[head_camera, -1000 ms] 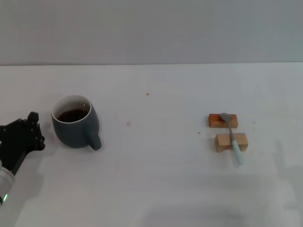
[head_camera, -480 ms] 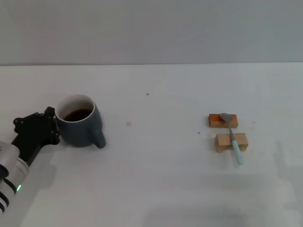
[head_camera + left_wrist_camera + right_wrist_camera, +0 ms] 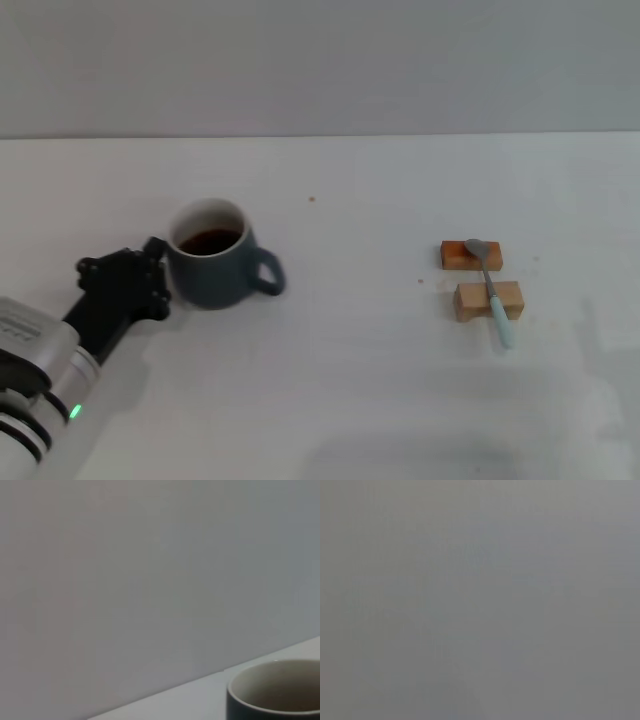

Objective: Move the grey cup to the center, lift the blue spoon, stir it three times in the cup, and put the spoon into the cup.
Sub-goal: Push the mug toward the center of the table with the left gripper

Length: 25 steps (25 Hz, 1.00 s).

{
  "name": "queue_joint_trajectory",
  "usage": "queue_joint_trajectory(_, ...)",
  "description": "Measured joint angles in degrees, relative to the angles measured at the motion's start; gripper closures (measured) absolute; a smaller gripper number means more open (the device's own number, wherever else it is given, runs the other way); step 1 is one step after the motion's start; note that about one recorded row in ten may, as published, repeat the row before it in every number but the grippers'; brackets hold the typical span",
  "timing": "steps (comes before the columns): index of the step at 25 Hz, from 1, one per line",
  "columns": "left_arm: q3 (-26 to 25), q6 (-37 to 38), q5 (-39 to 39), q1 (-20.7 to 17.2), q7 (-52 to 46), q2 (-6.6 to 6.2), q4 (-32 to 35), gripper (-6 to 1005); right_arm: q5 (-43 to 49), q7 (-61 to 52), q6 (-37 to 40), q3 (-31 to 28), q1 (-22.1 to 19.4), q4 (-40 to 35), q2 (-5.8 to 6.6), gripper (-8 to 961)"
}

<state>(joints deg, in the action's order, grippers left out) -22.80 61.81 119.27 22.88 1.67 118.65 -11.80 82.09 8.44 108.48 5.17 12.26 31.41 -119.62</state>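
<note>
Your left gripper (image 3: 150, 275) was pressed against the grey cup (image 3: 212, 267) at its 9 o'clock side; I could not tell how wide it was. The cup sat left of the middle, so pushing was not finished. At 3 o'clock, the blue spoon (image 3: 491, 288) lay untouched across two wooden blocks (image 3: 487, 300).

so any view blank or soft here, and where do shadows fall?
Right wrist view: featureless grey. Left wrist view: mostly wall, cup rim soft at the frame edge. Head view: even light, faint shadows under the left gripper and spoon.
</note>
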Motion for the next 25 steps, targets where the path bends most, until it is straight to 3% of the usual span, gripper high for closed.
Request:
queue_joint_trajectory(5, 2.7, 0.5, 0.0, -0.1, 0.5, 0.09, -2.0, 1001, 0.3, 0.0, 0.0, 0.2, 0.1, 0.0, 0.00, 215)
queue_joint_trajectory(25, 1.5, 0.3, 0.0, 1.4, 1.4, 0.17, -2.5, 1001, 0.9, 0.0, 0.0, 0.2, 0.0, 0.1, 0.00, 217)
